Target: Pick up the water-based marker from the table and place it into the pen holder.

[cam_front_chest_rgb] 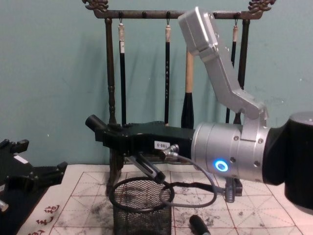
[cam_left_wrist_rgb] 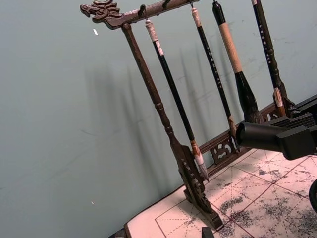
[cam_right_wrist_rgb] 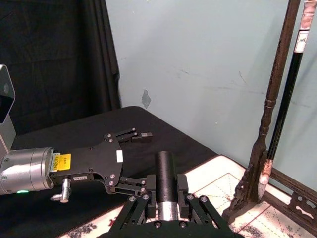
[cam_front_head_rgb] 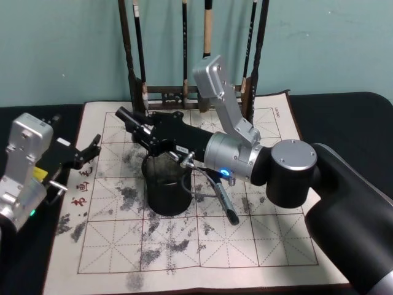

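The water-based marker [cam_front_head_rgb: 125, 116] is a black and silver cylinder, and my right gripper [cam_front_head_rgb: 143, 131] is shut on it. It slants in the air, its upper end pointing to the robot's left. In the chest view the marker [cam_front_chest_rgb: 93, 122] and right gripper [cam_front_chest_rgb: 115, 135] hang above the pen holder [cam_front_chest_rgb: 142, 208], a round black wire-mesh cup. The pen holder [cam_front_head_rgb: 166, 189] stands on the inked practice mat. In the right wrist view the marker [cam_right_wrist_rgb: 166, 171] sits between the two fingers. My left gripper [cam_front_head_rgb: 91, 149] rests open at the mat's left edge, also seen as the left gripper [cam_right_wrist_rgb: 134, 157].
A tall dark wooden rack of calligraphy brushes [cam_front_head_rgb: 184, 92] stands at the back of the mat [cam_front_head_rgb: 276, 246]. A second pen [cam_front_head_rgb: 226, 206] lies on the mat right of the holder, beside a loop of cable [cam_front_chest_rgb: 195, 188]. Black cloth covers the table around the mat.
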